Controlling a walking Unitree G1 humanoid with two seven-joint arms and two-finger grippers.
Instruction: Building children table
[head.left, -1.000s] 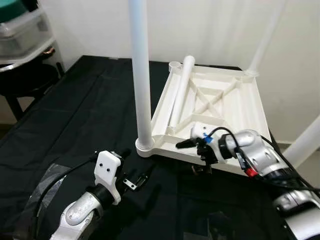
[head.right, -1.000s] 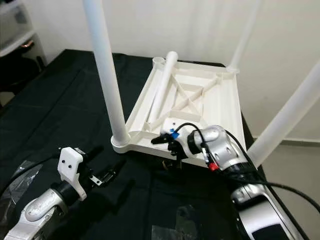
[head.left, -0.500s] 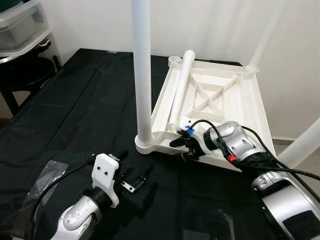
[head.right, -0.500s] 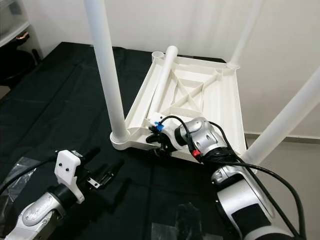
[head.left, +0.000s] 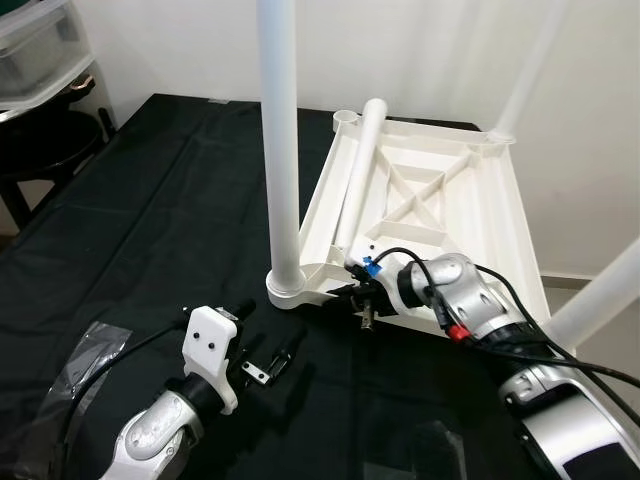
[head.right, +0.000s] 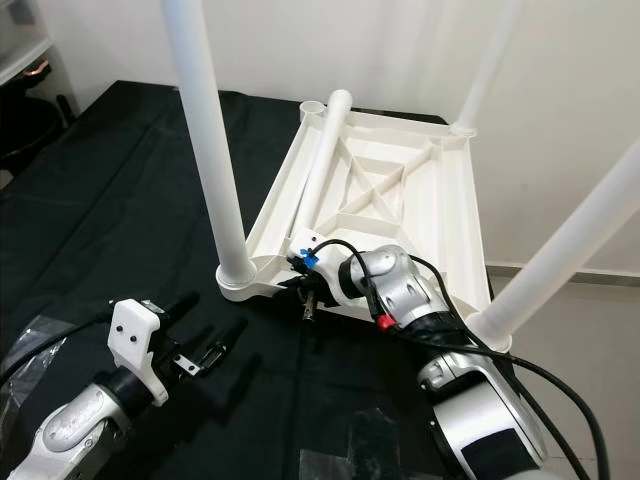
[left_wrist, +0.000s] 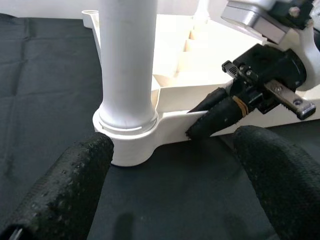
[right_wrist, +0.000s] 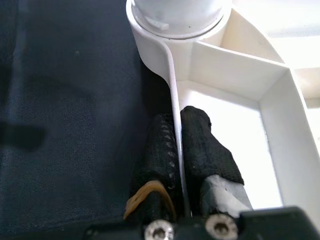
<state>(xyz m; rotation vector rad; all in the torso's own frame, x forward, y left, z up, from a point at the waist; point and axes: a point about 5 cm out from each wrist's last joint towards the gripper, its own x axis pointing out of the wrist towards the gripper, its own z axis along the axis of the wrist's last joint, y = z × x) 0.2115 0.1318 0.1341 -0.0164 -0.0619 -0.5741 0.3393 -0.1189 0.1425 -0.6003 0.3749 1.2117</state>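
Note:
The white children's table top (head.left: 500, 235) lies upside down on black cloth. One leg (head.left: 278, 150) stands upright in its near left corner socket (left_wrist: 127, 127). Two more legs rise at the far right (head.left: 522, 85) and near right (head.left: 605, 295). A loose leg (head.left: 358, 165) lies inside the frame along its left side. My right gripper (right_wrist: 176, 117) is shut on the thin front rim (right_wrist: 172, 70) beside that socket, one finger on each side of the wall. My left gripper (left_wrist: 170, 170) hovers open over the cloth just in front of the same corner, holding nothing.
Clear plastic wrap (head.left: 85, 365) lies on the cloth at the near left. A dark stool (head.left: 45, 150) and a plastic drawer unit (head.left: 35, 45) stand off the table's left side. A white wall is close behind, and the table's right edge drops off by the near right leg.
My right gripper has slid left along the table top's front rim to the corner with the upright leg. The left gripper has barely moved. The head camera has shifted a little.

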